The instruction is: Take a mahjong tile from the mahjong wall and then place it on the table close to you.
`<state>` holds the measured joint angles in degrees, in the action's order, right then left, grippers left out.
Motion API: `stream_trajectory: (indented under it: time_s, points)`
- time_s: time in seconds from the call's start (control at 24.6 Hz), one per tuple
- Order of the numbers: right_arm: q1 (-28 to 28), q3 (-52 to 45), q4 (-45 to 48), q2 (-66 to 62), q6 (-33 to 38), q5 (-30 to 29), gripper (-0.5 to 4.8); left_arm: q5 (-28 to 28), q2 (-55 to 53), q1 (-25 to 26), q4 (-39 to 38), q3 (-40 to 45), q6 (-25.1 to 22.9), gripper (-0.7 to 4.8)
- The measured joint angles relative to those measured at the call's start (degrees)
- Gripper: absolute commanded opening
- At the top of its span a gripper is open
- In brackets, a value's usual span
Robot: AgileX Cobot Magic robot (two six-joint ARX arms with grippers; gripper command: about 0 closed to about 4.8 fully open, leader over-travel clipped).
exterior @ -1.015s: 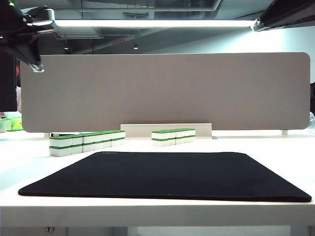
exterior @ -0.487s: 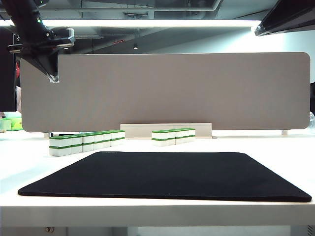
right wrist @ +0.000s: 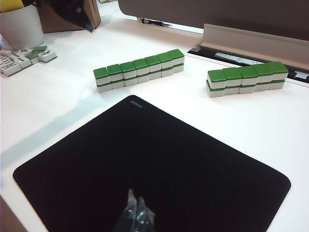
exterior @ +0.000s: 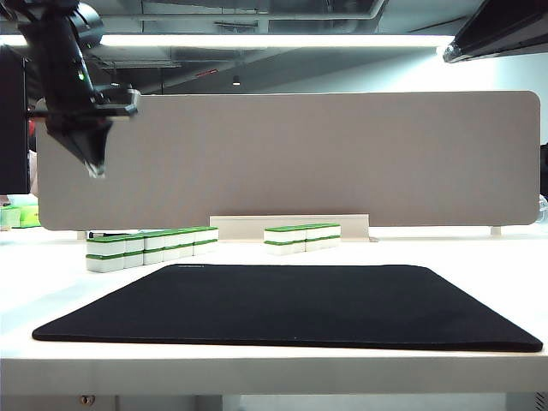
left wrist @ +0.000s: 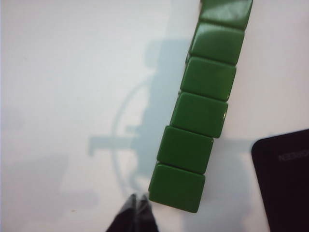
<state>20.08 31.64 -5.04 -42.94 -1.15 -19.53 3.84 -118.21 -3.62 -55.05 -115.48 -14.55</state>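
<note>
Hovering left tool [exterior: 95, 169] together above mahjong wall [exterior: 151, 246] end, right tool [right wrist: 137, 209] together over mat [right wrist: 159, 164]

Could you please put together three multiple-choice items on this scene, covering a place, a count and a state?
1. Where is the left gripper?
A. High above the end of the mahjong wall
B. Resting on the black mat
C. Beside the shorter row

2. How many tiles long is the shorter row?
A. Two
B. Five
C. Nine

3. How do the right gripper's jaws stand?
A. Wide open
B. Shut on a tile
C. Shut, holding nothing

Key:
1 A, the exterior view shows it well above the wall's left end.
2 B, the right wrist view shows five green tops.
3 C, its fingertips meet over the mat with nothing between them.
</note>
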Motion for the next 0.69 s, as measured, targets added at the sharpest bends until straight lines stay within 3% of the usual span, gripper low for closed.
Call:
stream_trajectory:
  time_s: [0.16, 0.2, 0.32, 0.37, 0.61, 0.69]
  points:
    - [0.0, 0.0, -0.02, 0.0, 0.0, 0.0, -0.01, 0.02, -2.25, -0.13, -1.18, 0.13, 3.69, 0.17]
    - [-0.02, 0.0, 0.0, 0.0, 0.0, 0.0, -0.01, 0.04, -2.25, -0.13, -1.57, 0.22, 5.49, 0.64]
    - [-0.02, 0.0, 0.0, 0.0, 0.0, 0.0, -0.01, 0.04, -2.19, -0.11, -1.57, 0.2, 7.1, 3.24]
    - [-0.02, 0.0, -0.02, 0.0, 0.0, 0.0, -0.01, 0.04, -2.19, -0.11, -1.57, 0.2, 7.13, 3.75]
    - [-0.02, 0.0, -0.44, 0.0, 0.0, 0.0, -0.01, 0.09, -2.4, -0.81, -3.8, 0.2, 4.42, 4.13]
    - [-0.02, 0.0, -0.46, -0.02, 0.0, 0.0, -0.01, 0.17, -2.82, -1.57, -4.28, 0.2, 0.46, 4.7]
